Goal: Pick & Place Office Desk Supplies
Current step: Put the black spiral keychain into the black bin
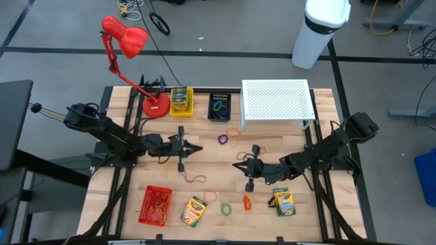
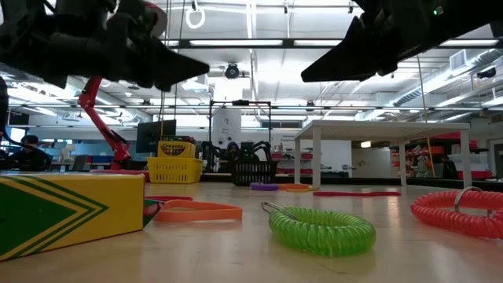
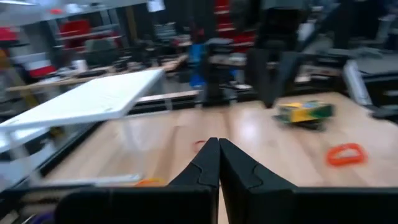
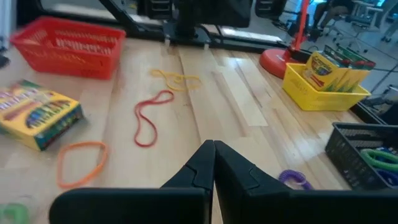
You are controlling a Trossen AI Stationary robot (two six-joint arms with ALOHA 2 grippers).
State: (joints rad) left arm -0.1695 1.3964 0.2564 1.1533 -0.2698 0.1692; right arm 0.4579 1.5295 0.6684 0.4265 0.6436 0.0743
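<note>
- Left gripper [image 1: 195, 149], fingers pressed together, empty, hovers mid-table above a red rubber band [image 1: 193, 179]
- Right gripper [image 1: 238, 166], likewise closed and empty, hangs near an orange coiled wrist band

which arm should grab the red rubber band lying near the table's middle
Left, most likely. The left gripper hangs just above the red rubber band in the high view, fingers shut and empty. The right gripper is also shut and empty, but sits farther off, nearer the orange coiled wrist band.
</note>
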